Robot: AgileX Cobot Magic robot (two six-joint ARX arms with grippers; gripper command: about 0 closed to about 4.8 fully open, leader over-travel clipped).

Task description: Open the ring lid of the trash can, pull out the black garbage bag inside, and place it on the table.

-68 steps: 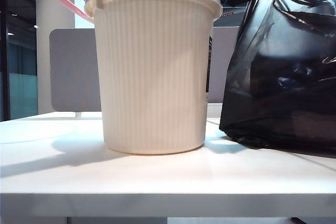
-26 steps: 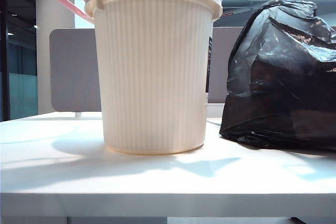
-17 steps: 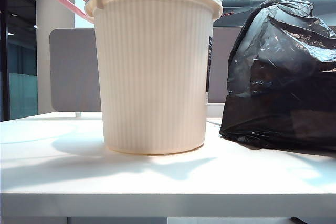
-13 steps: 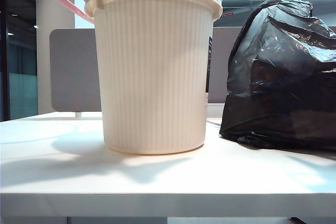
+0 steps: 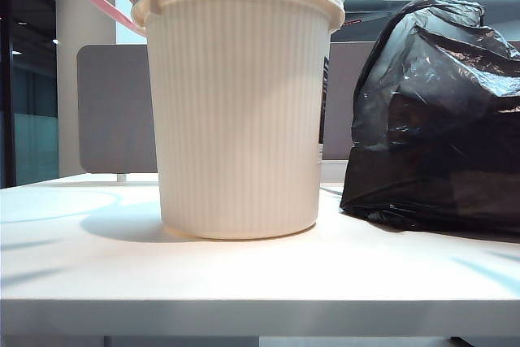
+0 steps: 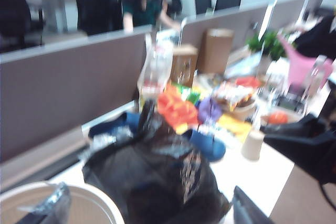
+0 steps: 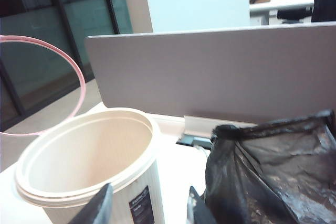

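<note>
**Q.** Since the black garbage bag (image 5: 435, 119) already sits on the desk (image 5: 244, 274), just right of the trash can (image 5: 240, 111), what could still go wrong?

**A.** Little, by the look of it. The bag leans close to the can (whether they touch cannot be told from the exterior view), so an arm brushing the slack plastic could drag it or nudge the can. The ring lid (image 7: 63, 66) stands tipped up at the can's far side; a knock to the can might drop it back over the rim. Clutter lies beyond the bag in the left wrist view, including a dark blue slipper (image 6: 207, 148), and a shifting bag could disturb it.

**Q.** Where is the bag relative to the jaws?

**A.** The right gripper (image 7: 149, 208) hangs above the gap between can and bag, its jaws spread and empty; the bag (image 7: 273, 171) lies just beside one finger, apart from it. The left gripper (image 6: 147, 211) shows only its fingertips at the frame edge, jaws wide, with nothing between them; the bag (image 6: 157, 177) sits beyond them, not gripped. Neither arm appears in the exterior view.
</note>
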